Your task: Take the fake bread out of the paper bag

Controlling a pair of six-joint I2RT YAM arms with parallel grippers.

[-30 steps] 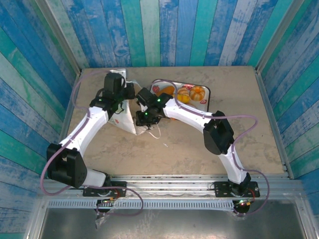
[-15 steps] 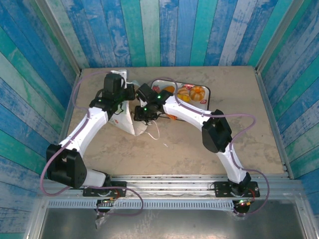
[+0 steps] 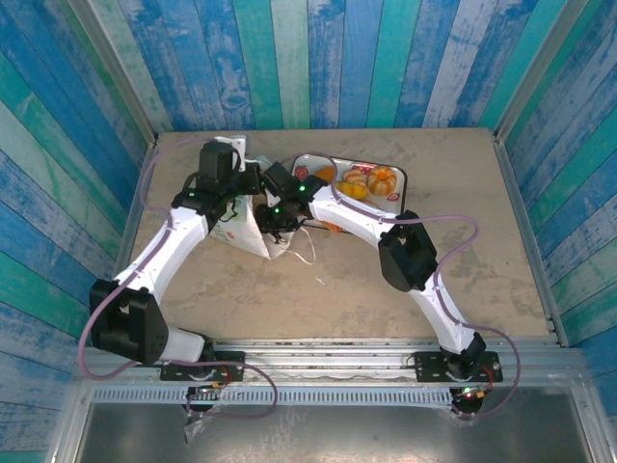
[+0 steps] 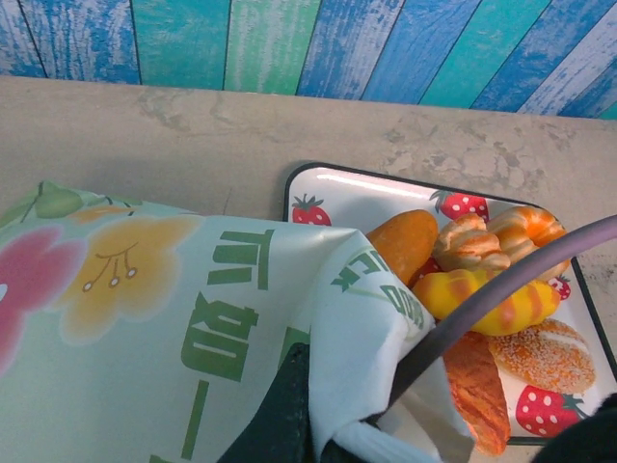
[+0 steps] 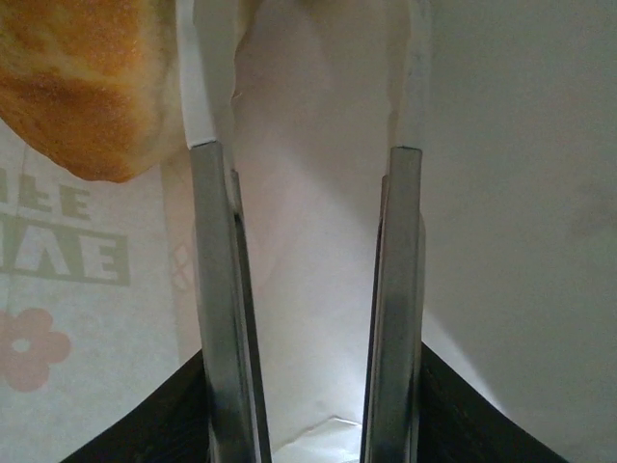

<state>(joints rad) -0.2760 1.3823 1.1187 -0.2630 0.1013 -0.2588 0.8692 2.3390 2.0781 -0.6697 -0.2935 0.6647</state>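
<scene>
Right tool (image 5: 307,147) inside paper bag (image 5: 521,241), beside bread (image 5: 77,87).

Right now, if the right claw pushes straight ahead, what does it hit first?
Most likely the creased white inner wall of the paper bag, dead ahead between the parted fingers of the right claw. The fake bread lies beside that line, so it may be missed; depth is unclear.
</scene>
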